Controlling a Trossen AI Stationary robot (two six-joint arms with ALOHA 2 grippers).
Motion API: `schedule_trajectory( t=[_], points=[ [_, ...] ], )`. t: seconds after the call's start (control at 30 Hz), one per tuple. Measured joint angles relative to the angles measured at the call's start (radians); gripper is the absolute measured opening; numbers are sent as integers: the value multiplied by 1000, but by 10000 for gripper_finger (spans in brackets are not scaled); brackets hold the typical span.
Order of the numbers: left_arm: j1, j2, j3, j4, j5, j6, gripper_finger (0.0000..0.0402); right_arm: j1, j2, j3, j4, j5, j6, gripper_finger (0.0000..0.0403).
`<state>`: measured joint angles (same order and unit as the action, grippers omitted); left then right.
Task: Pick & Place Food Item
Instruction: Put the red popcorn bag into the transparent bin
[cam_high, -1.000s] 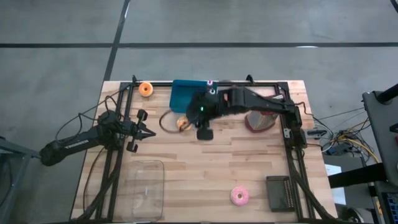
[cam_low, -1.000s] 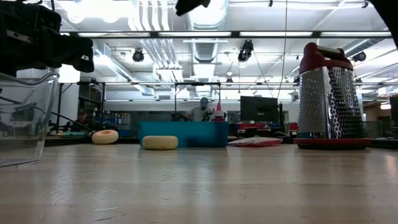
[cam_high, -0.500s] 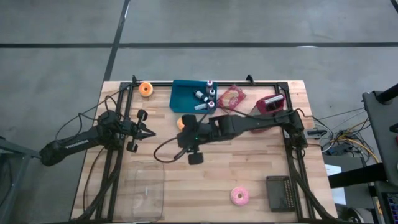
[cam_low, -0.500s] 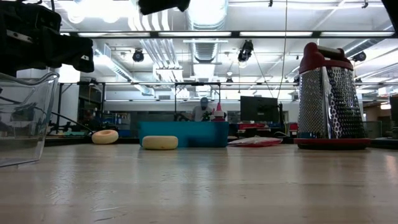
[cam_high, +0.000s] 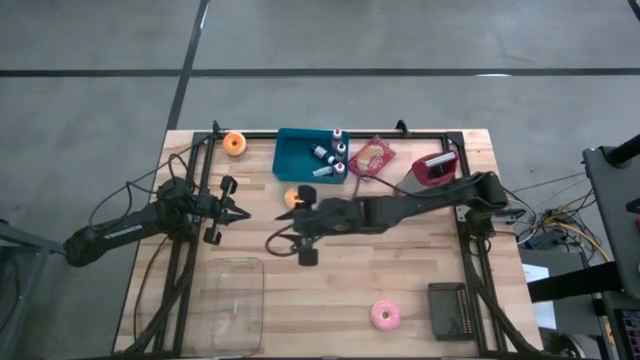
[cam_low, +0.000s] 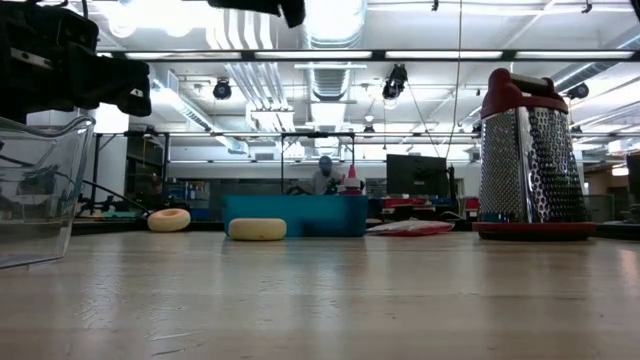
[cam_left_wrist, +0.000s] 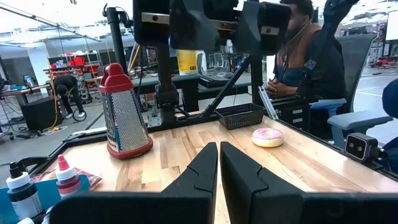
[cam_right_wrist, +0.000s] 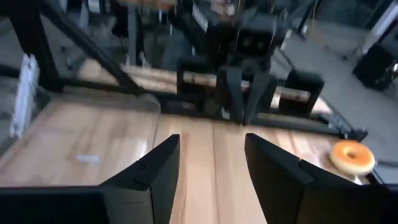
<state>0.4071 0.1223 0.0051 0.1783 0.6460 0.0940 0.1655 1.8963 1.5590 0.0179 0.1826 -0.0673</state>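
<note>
On the table (cam_high: 400, 270), the donut (cam_high: 293, 197) lies well below (not between) the right fingers (cam_high: 283, 238).

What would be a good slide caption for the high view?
Right gripper open mid-table above an orange donut; left gripper waits shut at left.

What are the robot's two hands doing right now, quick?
Left hand: closed, holding nothing, waiting at the table's left side.
Right hand: open and empty, out over the middle of the table.
</note>
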Motion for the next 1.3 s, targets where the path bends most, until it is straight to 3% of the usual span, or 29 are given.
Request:
schedule_trajectory(
  t=[0.27, 0.5, 0.67, 0.8, 1.0, 1.17, 1.3],
  points=[
    [0, 4, 0, 0, 0, 0, 26, 2, -99, -280, 225, -4, -7, 179],
    [0, 8, 0, -2, -1, 0, 26, 12, -179, -461, 261, -34, -16, 174],
    [0, 13, 0, 2, 0, 0, 26, 35, -218, -569, 254, -26, 175, 175],
    [0, 17, 0, 2, 0, 0, 26, 64, -227, -613, 254, 16, 362, 176],
    [0, 18, 0, 0, 0, 0, 26, 92, -228, -621, 222, 114, 382, 178],
    [0, 18, 0, 0, 0, 0, 26, 106, -228, -590, 97, 101, 382, 180],
    [0, 19, 0, 0, 0, 0, 26, 134, -242, -564, -115, 38, 450, 180]
  ],
)
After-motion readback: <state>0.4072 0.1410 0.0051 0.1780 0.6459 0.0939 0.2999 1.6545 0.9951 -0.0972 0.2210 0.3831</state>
